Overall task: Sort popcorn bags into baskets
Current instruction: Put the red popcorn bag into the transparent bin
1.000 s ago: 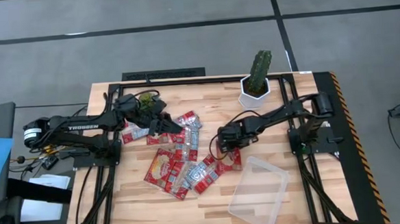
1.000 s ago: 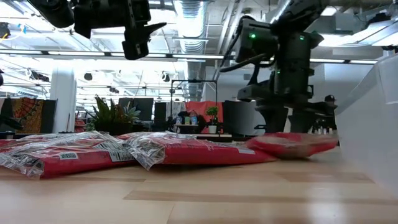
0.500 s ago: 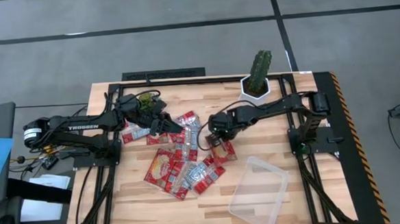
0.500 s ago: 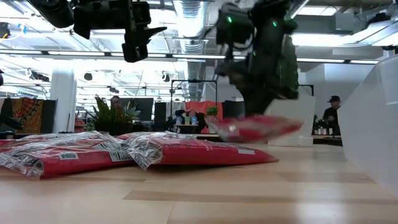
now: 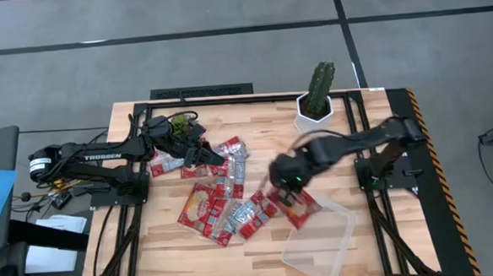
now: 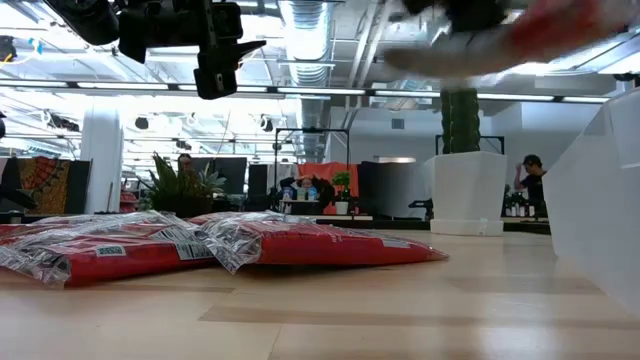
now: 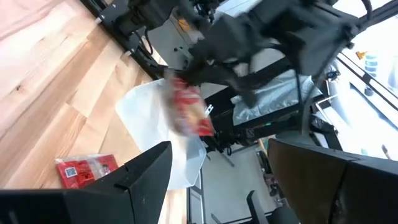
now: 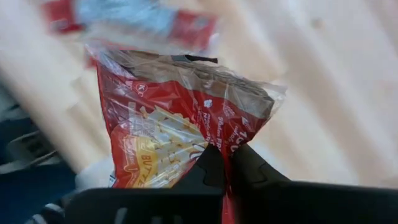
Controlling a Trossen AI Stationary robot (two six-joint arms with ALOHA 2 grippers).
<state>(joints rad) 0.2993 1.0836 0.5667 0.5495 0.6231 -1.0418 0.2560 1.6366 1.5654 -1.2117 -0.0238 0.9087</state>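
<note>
Gripping one red popcorn bag [image 8: 180, 140] by its edge between closed fingers [image 8: 208, 168], the right end effector [image 5: 290, 186] carries it in the air over the bench [image 5: 150, 236], at the far left corner of the clear basket [image 5: 328, 248]; in the high view the bag hangs just above the basket's rim, and it appears not to be touching the tray, though motion blur makes that hard to confirm. From the low view the lifted bag shows only as a red smear at the upper edge, well above the bench surface.

Nearest the low camera, the remaining popcorn bags [image 6: 150, 245] lie flat in an overlapping heap on the wood, red packets with silver-blue panels among them. Seen from above, this heap [image 5: 224, 202] spreads from the bench's middle toward the left arm, just beside the basket's left side but apart from it.

Farther back, the left end effector [image 5: 207, 154] hovers over the heap's far end with its fingers spread apart and nothing between them; its wrist view looks across the bench at the right arm and the carried bag.

At the bench's far edge stands a cactus [image 5: 320, 85] in a white pot [image 5: 313, 113]. Beyond the bench, in the room behind, a person [image 6: 530, 185] stands at the right of the low view
</note>
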